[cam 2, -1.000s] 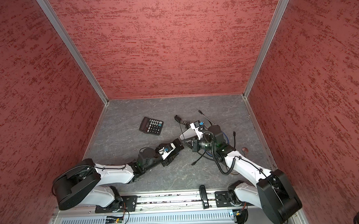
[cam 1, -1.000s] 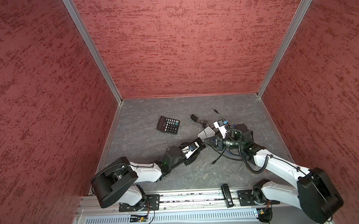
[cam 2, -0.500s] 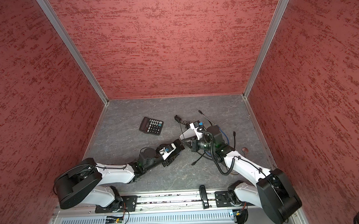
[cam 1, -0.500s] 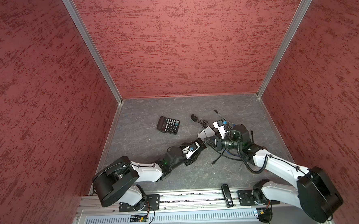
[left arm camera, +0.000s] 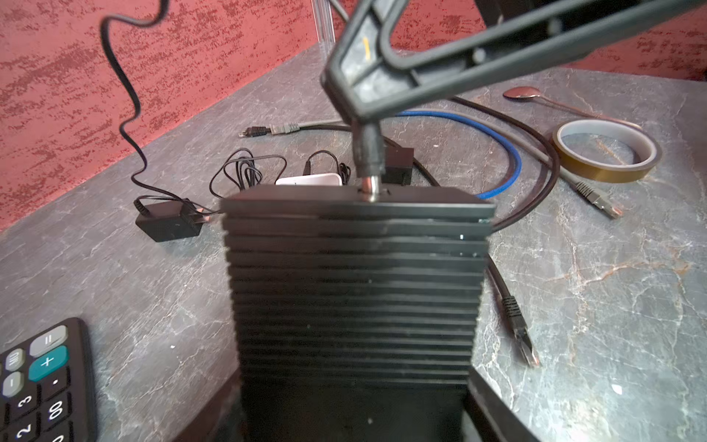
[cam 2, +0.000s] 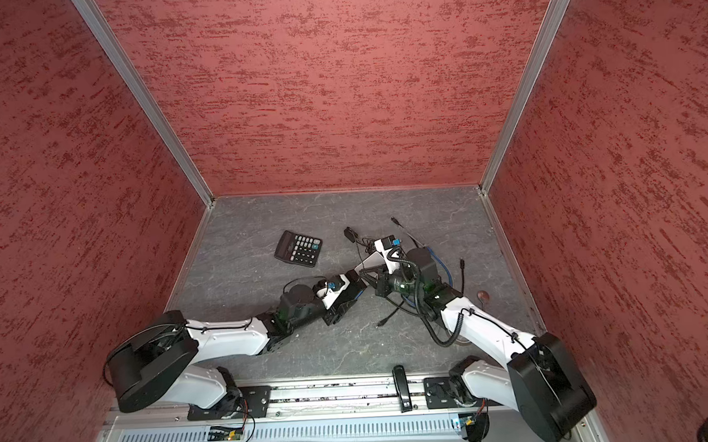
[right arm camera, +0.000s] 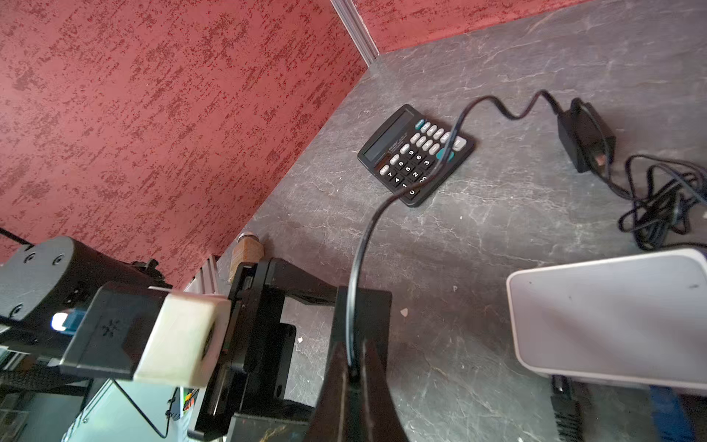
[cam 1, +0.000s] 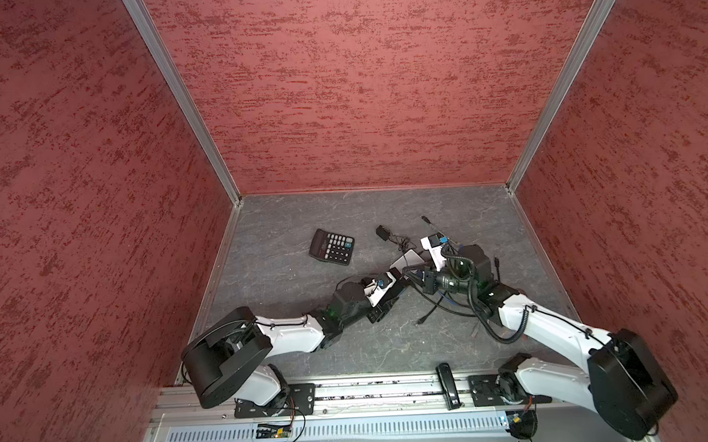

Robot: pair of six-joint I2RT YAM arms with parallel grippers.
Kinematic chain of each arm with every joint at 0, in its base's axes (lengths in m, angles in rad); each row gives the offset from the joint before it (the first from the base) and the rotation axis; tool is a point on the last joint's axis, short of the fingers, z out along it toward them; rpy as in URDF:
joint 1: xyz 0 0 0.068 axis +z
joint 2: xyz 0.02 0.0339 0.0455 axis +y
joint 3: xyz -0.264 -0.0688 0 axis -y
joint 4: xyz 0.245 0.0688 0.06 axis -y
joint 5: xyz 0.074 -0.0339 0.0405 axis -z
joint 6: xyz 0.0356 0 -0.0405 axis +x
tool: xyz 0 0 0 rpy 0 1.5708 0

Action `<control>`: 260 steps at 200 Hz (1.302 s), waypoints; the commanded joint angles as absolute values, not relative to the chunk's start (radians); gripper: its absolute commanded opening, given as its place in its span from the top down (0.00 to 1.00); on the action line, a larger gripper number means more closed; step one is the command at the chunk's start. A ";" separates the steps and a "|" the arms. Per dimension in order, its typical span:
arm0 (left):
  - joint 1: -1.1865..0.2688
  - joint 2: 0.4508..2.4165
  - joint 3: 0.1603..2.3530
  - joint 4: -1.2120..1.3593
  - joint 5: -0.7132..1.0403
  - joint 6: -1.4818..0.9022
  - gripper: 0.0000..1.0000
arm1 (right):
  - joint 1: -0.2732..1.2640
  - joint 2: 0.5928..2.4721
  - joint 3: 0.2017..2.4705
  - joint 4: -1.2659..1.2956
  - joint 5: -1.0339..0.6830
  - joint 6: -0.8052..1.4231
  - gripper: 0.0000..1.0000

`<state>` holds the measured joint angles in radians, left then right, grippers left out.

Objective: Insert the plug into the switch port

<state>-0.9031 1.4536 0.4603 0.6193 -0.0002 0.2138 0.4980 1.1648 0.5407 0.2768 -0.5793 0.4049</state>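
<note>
My left gripper (left arm camera: 354,402) is shut on the black ribbed switch (left arm camera: 355,283), one finger on each side of it. In both top views the switch (cam 1: 394,287) (cam 2: 349,291) is at mid-floor. My right gripper (right arm camera: 354,377) is shut on the black plug (left arm camera: 368,153), and its thin cable (right arm camera: 361,245) runs out between the fingers. The plug's metal tip (left arm camera: 372,186) stands at a small port in the switch's end face, with some metal still showing. In the right wrist view the plug itself is hidden behind the fingers. The right gripper (cam 1: 408,271) meets the switch from the right.
A calculator (cam 1: 331,246) lies to the back left. The plug's power adapter (left arm camera: 168,224) and a white box (right arm camera: 612,317) sit just behind the switch. Loose network cables (left arm camera: 516,325), a blue cable (left arm camera: 501,153), a tape roll (left arm camera: 606,151) and a spoon (left arm camera: 524,93) lie to the right.
</note>
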 commanded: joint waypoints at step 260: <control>-0.930 1.348 0.584 1.204 0.061 0.308 0.81 | 0.579 1.201 0.530 0.180 -0.543 0.467 1.00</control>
<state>-0.8967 1.4105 0.4404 0.7784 -0.0704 0.2768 0.5278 1.1595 0.5964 0.3302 -0.5297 0.4454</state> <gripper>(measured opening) 0.685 0.065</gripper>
